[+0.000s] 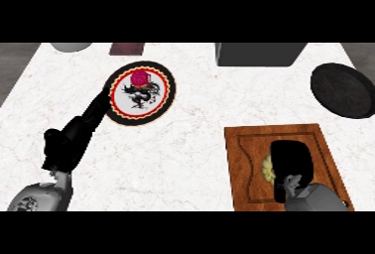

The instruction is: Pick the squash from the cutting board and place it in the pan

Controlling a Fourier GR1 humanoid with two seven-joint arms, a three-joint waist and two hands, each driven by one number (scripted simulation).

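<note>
A yellow squash (267, 166) lies on the brown wooden cutting board (245, 149) at the lower right. My right hand (294, 161) covers most of it, fingers curled over it, so only its left edge shows. A plate (141, 92), round with a black rim and a red, black and white picture inside, sits at the upper left. The black fingers of my left hand (60, 149) reach up-right towards it. That hand is stretched out from the lower left, its fingertips at the plate's left edge; whether they touch I cannot tell.
The dark round pan (343, 90) lies at the right edge, above the board. At the counter's back stand a grey box (260, 53), a dark red item (127, 48) and a pale bowl (71, 47). Bare white marble counter (198, 134) lies between plate and board.
</note>
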